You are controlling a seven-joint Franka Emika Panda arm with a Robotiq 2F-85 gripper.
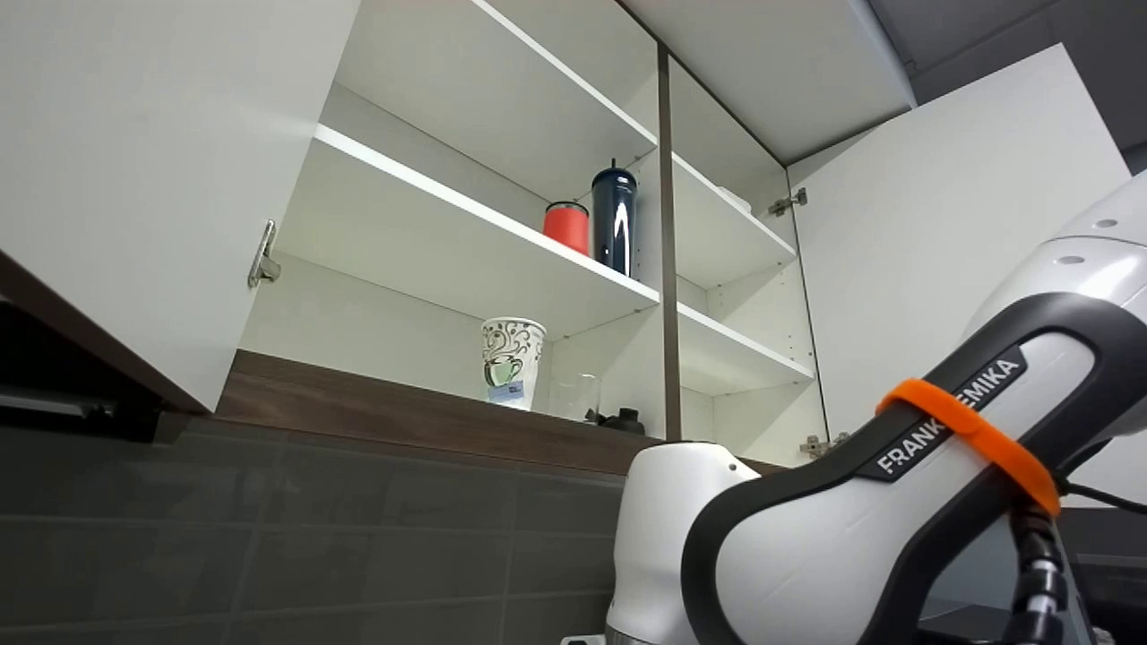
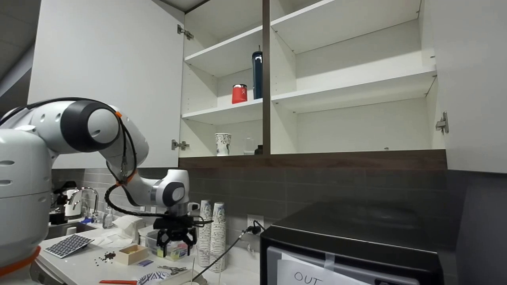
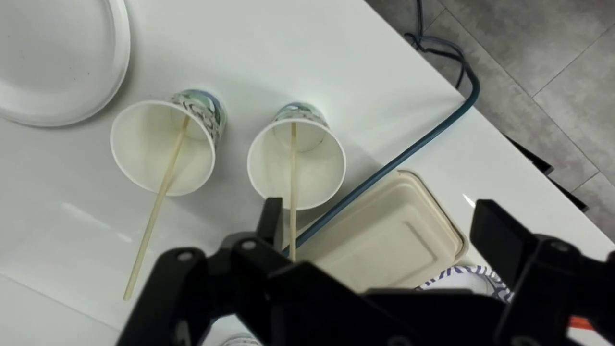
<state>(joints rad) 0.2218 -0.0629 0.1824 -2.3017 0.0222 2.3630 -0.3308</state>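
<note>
My gripper [image 3: 384, 230] is open, with nothing between its fingers; it also shows in an exterior view [image 2: 176, 247], pointing down above the counter. In the wrist view, a beige tray-like container [image 3: 379, 245] lies below and between the fingers. A paper cup [image 3: 317, 168] with a thin wooden stick [image 3: 293, 192] stands near the left finger, which overlaps the cup's rim in the picture. A second paper cup [image 3: 139, 144] with a stick [image 3: 153, 216] stands farther left. A dark blue-green cable [image 3: 384, 170] crosses by the container. A patterned paper plate or bowl [image 3: 461, 281] is partly hidden.
A white plate [image 3: 57, 57] lies at the upper left. A black microwave [image 2: 348, 233] and stacked cups [image 2: 218, 237] stand on the counter. The open cabinet holds a red tumbler [image 1: 566, 228], a dark blue tumbler [image 1: 614, 219] and a paper cup [image 1: 515, 345].
</note>
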